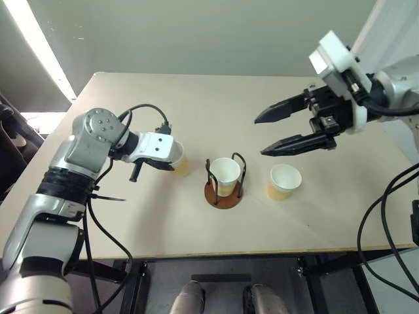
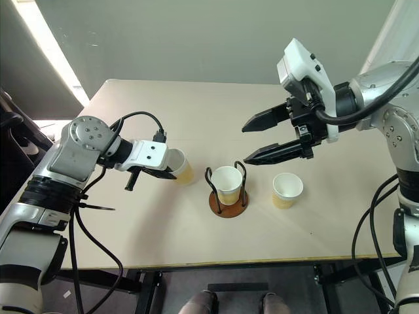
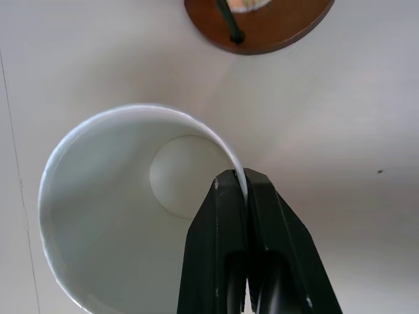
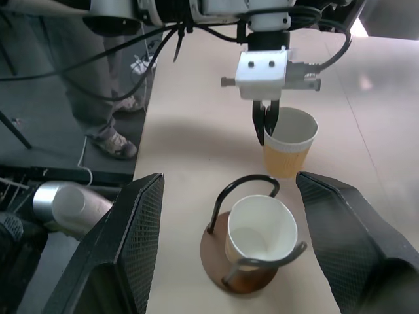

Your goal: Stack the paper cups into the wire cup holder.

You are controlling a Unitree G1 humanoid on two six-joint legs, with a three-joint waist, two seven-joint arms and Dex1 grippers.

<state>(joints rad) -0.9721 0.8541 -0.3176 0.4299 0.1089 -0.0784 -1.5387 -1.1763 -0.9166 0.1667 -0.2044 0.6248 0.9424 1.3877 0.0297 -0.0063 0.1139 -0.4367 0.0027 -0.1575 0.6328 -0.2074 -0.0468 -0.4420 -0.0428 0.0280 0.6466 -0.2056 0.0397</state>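
The left pincer is clamped on the rim of a paper cup beside the wire cup holder, which holds another cup mid-counter toward its near edge. The right pincer hangs apart above; a third cup stands on the holder's other side.

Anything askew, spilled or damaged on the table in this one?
Nothing stands out. One paper cup sits upright in the wire cup holder, another stands beside it, and the left gripper pinches the third cup's rim.

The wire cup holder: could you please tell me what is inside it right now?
One paper cup stands upright inside the wire cup holder, open end up and apparently empty. The holder's disc beneath that cup is partly covered, but I can still see it.
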